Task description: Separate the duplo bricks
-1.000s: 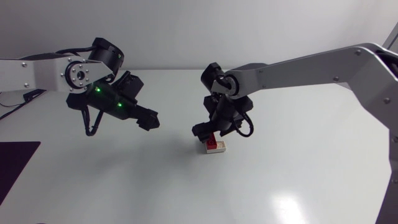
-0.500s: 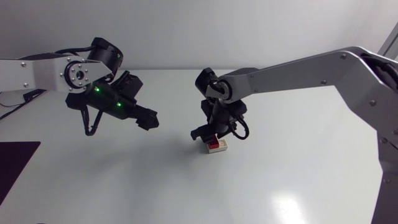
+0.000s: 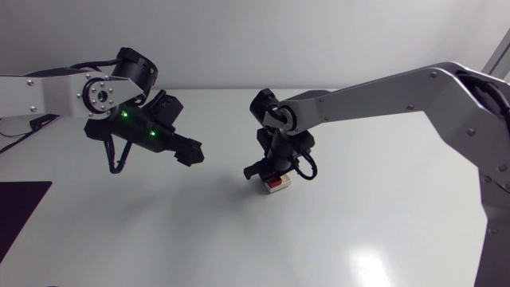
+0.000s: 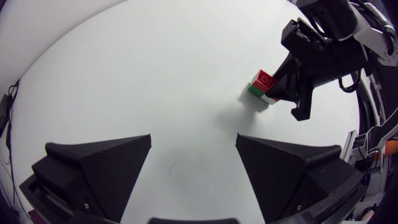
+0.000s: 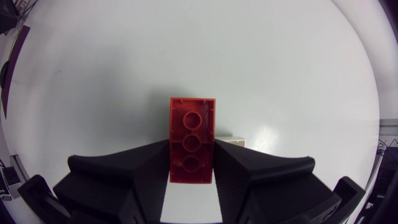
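Left arm: silver-grey link, few small dark screws, round silver joint cap with dark hub, black joints. Black wrist housing carries two green lights. Thin black cable loop beneath.

Right arm: long silver-grey links, dark screw dots along edges, black elbow joint. Black wrist cable, possibly two strands.

Left gripper and right gripper: matte black, broad wedge fingers, faintly grainy surface.

white table, glossy bare top
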You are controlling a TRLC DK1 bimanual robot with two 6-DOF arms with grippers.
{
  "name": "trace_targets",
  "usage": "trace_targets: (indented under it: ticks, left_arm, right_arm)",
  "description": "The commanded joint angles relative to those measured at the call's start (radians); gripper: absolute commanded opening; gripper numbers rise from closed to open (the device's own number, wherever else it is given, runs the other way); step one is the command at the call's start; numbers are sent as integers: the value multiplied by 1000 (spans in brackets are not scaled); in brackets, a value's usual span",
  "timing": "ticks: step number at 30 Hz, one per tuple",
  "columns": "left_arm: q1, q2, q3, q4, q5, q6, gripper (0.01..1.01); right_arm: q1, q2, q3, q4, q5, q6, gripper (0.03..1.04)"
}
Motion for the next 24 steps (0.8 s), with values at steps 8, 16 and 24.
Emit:
trace_targets:
  ticks: [8,16,24]
  left_arm:
    - [0,-94,-52,23,78,78,946]
    - [-1,-187,-69,-39,302,214,948]
    - [-43,-186,-57,-42,359,217,946]
  right_arm:
    - [-124,-275,-130,79,-221,-154,292]
    - [-301,-499,-341,162,-565,-374,316]
    - [-309,-567,-420,154,-739,-364,318]
